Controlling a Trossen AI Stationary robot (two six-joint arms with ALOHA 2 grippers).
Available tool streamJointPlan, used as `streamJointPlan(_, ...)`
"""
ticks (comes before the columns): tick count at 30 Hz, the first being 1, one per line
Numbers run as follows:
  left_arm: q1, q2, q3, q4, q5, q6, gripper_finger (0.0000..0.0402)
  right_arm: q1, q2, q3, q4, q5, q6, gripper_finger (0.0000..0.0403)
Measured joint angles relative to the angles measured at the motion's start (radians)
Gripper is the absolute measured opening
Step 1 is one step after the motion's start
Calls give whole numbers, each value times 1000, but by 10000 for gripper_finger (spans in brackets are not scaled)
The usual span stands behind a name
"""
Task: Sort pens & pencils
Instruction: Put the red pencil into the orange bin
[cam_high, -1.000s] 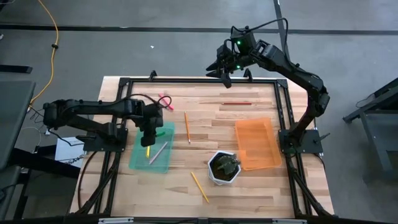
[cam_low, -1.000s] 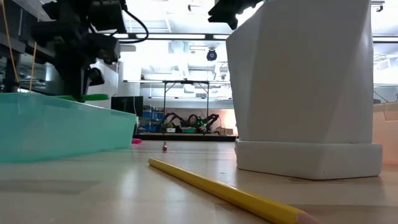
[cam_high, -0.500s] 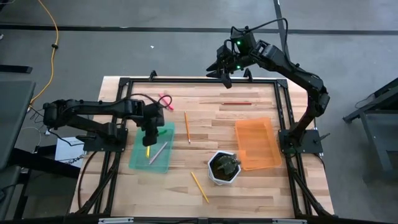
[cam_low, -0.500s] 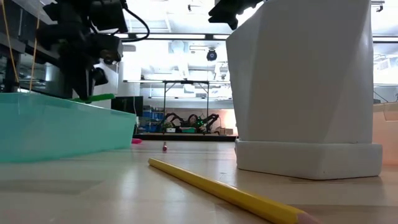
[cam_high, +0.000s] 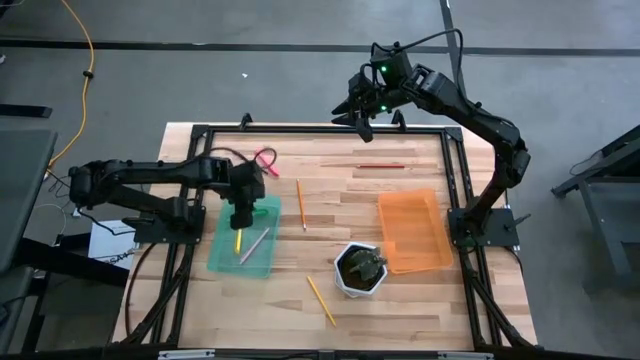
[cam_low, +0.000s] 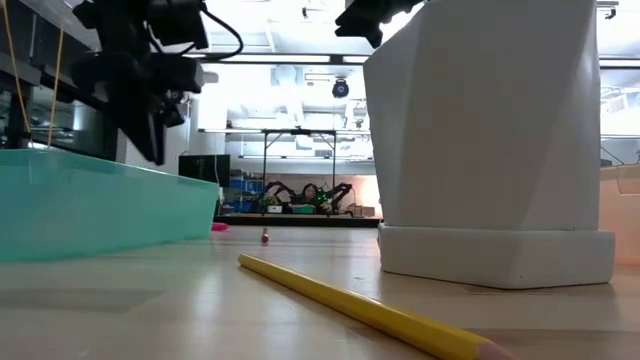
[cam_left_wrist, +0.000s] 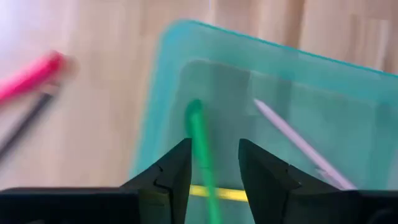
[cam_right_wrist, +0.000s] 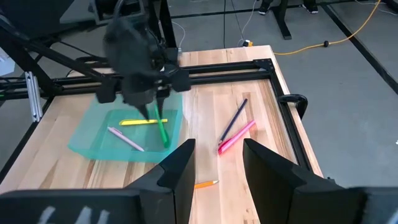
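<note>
Your left claw (cam_left_wrist: 213, 171) now stands parted where it gripped before, and the green pen (cam_left_wrist: 200, 149) lies released inside the teal tray (cam_left_wrist: 348, 87), no longer raised at its rim.

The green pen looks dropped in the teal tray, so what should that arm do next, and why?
Probably lift the left gripper clear. Its fingers are apart, and the green pen lies loose in the teal tray, while a pink pen waits on the table nearby.
</note>
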Motion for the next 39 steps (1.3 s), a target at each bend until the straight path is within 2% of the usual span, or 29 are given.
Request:
streamJointPlan(4,114,0,40,-1,5,80,102,0,0,0,0,0,0,126)
streamJointPlan(12,398,0,102,7,146,201,97,0,0,0,0,2,18,126)
streamJointPlan(17,515,0,117,32,219,235,97,0,5,0,-6,39,30,126)
streamJointPlan(21,549,0,118,83,279,229,97,-27,40,0,-170,199,-22,126)
streamJointPlan(24,546,0,118,122,303,225,97,-63,80,-3,-296,170,-32,126)
streamJointPlan(27,546,0,118,163,348,213,97,-90,105,-44,-340,150,-42,126)
streamJointPlan(34,546,0,118,317,433,163,97,-147,106,-233,-348,137,-79,126)
streamJointPlan(39,546,0,118,400,457,118,97,-156,106,-377,-325,140,-115,125)
